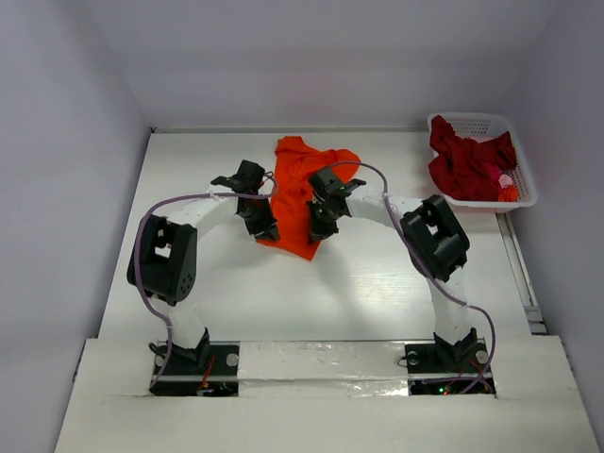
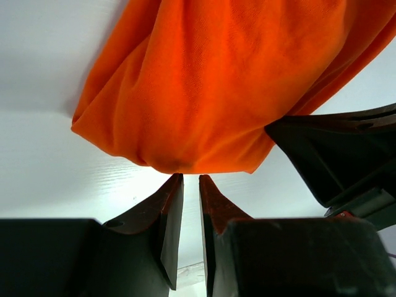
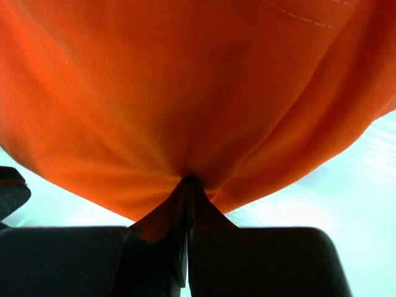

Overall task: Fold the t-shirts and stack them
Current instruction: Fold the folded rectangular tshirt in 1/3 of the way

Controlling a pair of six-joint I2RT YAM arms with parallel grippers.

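White table (image 1: 377,293) enclosed by plain pale walls (image 1: 66,113) on three sides; both arms reach inward over its middle. Orange t-shirt (image 1: 300,179) lies crumpled at the centre of the far half of the table, its near end drawn to a point between the two wrists. Right gripper (image 1: 319,226) stands at that near end, on the shirt's right side. The right wrist view shows the right gripper (image 3: 187,182) with its jaws pressed together on a pinch of the orange t-shirt (image 3: 185,86), the cloth fanning upward from the tips in folds, and a stitched seam (image 3: 297,15) visible at the upper edge. Left gripper (image 1: 265,229) stands at the shirt's left edge. In the left wrist view the left gripper (image 2: 190,179) has its jaws parted by a narrow slit with only table showing between them, and the rounded lower fold of the orange t-shirt (image 2: 216,80) hangs just beyond the tips, not caught. Crimson t-shirt (image 1: 462,156) sits heaped in the white latticed basket (image 1: 524,179) at the far right corner, well apart from both grippers.
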